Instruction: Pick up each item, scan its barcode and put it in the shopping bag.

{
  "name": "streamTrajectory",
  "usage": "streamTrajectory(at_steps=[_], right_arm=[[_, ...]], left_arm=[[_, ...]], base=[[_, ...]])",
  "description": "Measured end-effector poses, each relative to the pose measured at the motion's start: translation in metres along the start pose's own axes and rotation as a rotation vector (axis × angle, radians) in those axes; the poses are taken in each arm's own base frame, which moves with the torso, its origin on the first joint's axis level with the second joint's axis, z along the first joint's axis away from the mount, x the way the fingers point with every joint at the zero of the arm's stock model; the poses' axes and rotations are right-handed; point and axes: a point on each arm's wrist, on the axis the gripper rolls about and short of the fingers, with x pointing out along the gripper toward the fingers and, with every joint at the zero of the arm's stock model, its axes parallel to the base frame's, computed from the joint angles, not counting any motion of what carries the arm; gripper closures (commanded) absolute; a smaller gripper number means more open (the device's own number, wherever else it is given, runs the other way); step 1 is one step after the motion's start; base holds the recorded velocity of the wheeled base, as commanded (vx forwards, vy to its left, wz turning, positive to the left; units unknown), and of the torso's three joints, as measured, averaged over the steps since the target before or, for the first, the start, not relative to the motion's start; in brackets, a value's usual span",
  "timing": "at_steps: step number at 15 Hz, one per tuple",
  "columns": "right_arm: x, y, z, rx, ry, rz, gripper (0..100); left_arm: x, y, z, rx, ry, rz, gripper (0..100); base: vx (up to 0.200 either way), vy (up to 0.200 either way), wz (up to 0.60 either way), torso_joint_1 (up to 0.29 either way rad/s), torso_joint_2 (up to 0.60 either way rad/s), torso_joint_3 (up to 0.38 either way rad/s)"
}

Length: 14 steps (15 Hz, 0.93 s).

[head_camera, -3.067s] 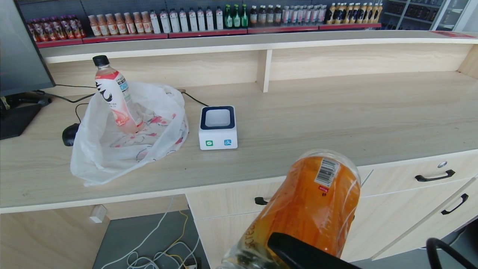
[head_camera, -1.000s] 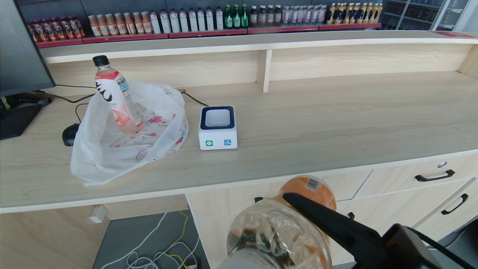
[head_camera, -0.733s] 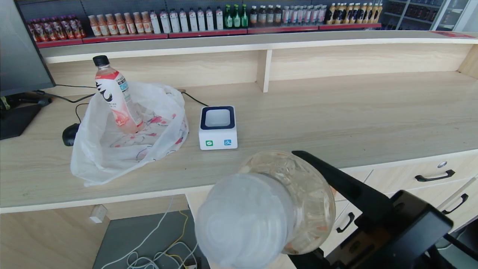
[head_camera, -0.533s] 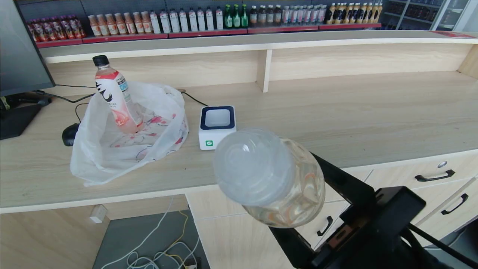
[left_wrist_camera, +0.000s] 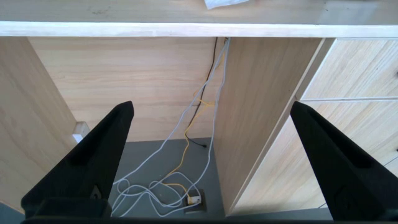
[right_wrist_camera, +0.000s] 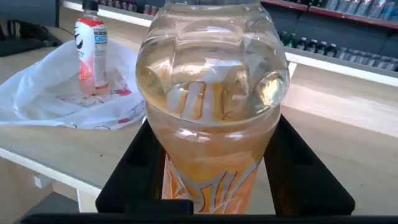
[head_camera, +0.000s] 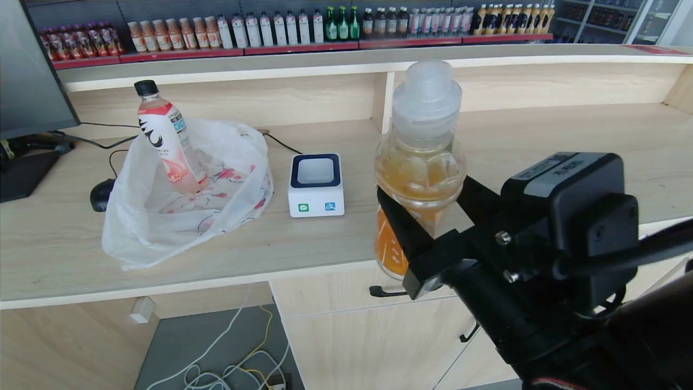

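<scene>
Between my right fingers (head_camera: 399, 230), clenched on its upper body from both sides, an orange drink bottle (head_camera: 419, 173) stands upright with its pale cap on top. The right wrist view looks up its clear shoulder, with a black finger on each side. I hold it in the air at the near edge of the pale wooden surface (head_camera: 541, 157), not resting on anything, and I cannot see its barcode from here. To its left, near but apart, sits the small white scanner (head_camera: 316, 184) with its window facing up; the bottle is beside that window, not over it. Further left the white shopping bag (head_camera: 141, 227) lies slumped open, and a pink drink bottle (head_camera: 168, 141) already leans inside it. My left fingers (left_wrist_camera: 93, 162) are spread wide and empty, held higher than the surface and out past its near edge, facing down towards a wooden cabinet panel (left_wrist_camera: 137, 81). By my reckoning one item is bagged and this second one is only picked up. What is left is to turn its barcode to the scanner window, then carry it across and set it in the bag.
</scene>
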Motion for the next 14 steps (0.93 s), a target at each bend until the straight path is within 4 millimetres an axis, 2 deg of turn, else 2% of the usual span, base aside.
streamTrajectory(at_steps=[7,11,14], right_arm=[[0.056,-0.034,-0.027,0.167,0.009,-0.083,100],[0.087,-0.063,-0.037,0.247,0.013,-0.162,100],[0.100,-0.090,-0.041,0.238,-0.036,-0.166,100]], left_arm=[[0.000,0.000,0.000,0.000,0.000,0.000,0],[0.000,0.000,0.000,0.000,0.000,0.000,0],[0.000,0.000,0.000,0.000,0.000,0.000,0]], base=[[0.000,0.000,0.00,0.000,0.00,0.000],[0.000,0.000,0.00,0.000,0.00,0.000],[0.000,0.000,0.00,0.000,0.00,0.000]])
